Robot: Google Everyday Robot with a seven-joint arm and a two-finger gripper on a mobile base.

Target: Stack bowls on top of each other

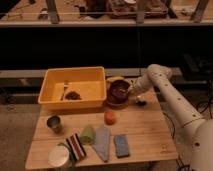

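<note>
The dark maroon-brown bowl (119, 91) sits in or just above the shallower orange-red bowl (114, 103), whose rim shows beneath it, at the back of the wooden table (145, 131) right of the yellow tub. My gripper (131, 93) reaches in from the right and is opening at the maroon bowl's right rim. The white arm (161, 80) bends down to it from the right.
A large yellow tub (75, 87) with scraps inside stands back left. A metal cup (54, 122), an orange ball (110, 116), a green piece (88, 133), a grey cloth (102, 142), a blue sponge (121, 145), a striped item (76, 146) and a white lid (59, 156) lie in front.
</note>
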